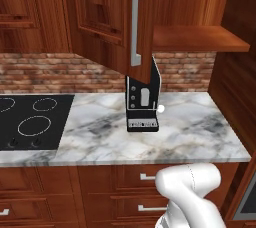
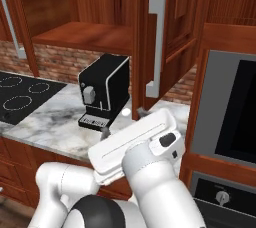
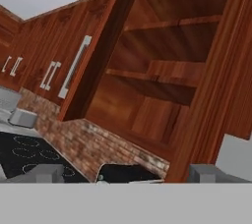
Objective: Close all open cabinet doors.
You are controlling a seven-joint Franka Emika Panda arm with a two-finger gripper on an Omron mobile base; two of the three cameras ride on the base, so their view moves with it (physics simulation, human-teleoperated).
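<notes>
Above the marble bench [image 1: 190, 137], a tall reddish-brown wooden cabinet door [image 1: 142, 47] with a silver bar handle [image 1: 136, 24] stands swung open over the black coffee machine [image 2: 105, 89]. Gripper [image 3: 128, 173] spread wide, empty, approaching; next, I judge, press the door's outer face shut.

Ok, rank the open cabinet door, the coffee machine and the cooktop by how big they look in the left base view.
1. Open cabinet door, nearest the camera, which inflates it.
2. Cooktop, cut off at the left edge.
3. Coffee machine, partly hidden behind the door.
</notes>
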